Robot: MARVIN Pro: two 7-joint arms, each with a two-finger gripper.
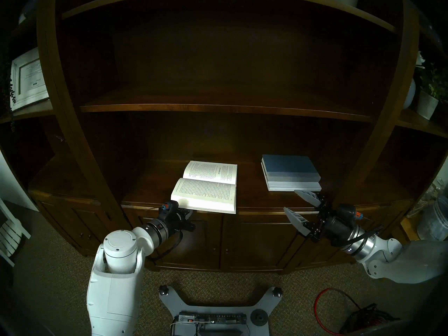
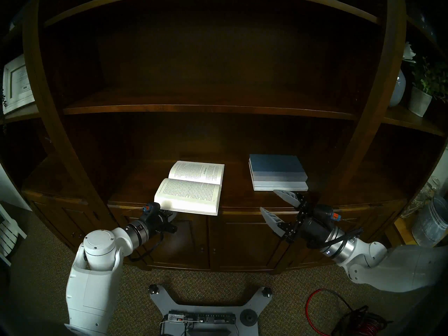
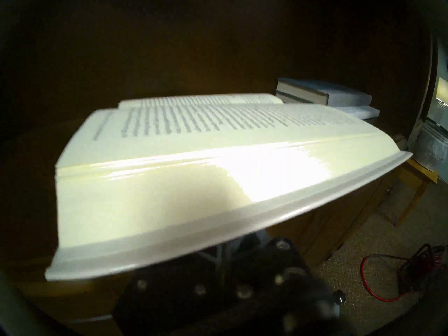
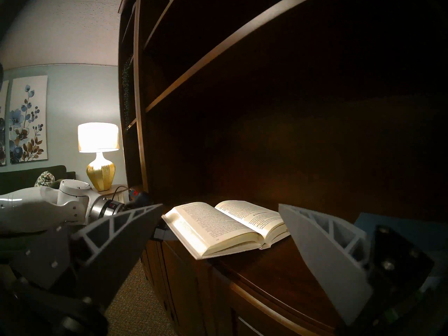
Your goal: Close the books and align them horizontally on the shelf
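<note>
Left gripper (image 1: pixel 185 215): low, under open book's (image 1: pixel 206 186) overhanging front edge at shelf (image 1: pixel 254 199) lip; fingers hidden, spread unreadable. Right gripper (image 1: pixel 297 204): level, fingers wide, empty, near blue book (image 1: pixel 288 167) stacked on white book (image 1: pixel 293 185).

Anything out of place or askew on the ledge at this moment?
Yes: the white hardcover lies open, skewed, its near edge overhanging the front of the shelf. The blue hardcover sits closed atop the white squarish book.

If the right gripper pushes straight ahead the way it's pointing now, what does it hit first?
Probably the open book: the open right gripper points up-left, with that book ahead between its fingers. Depth is unclear.
</note>
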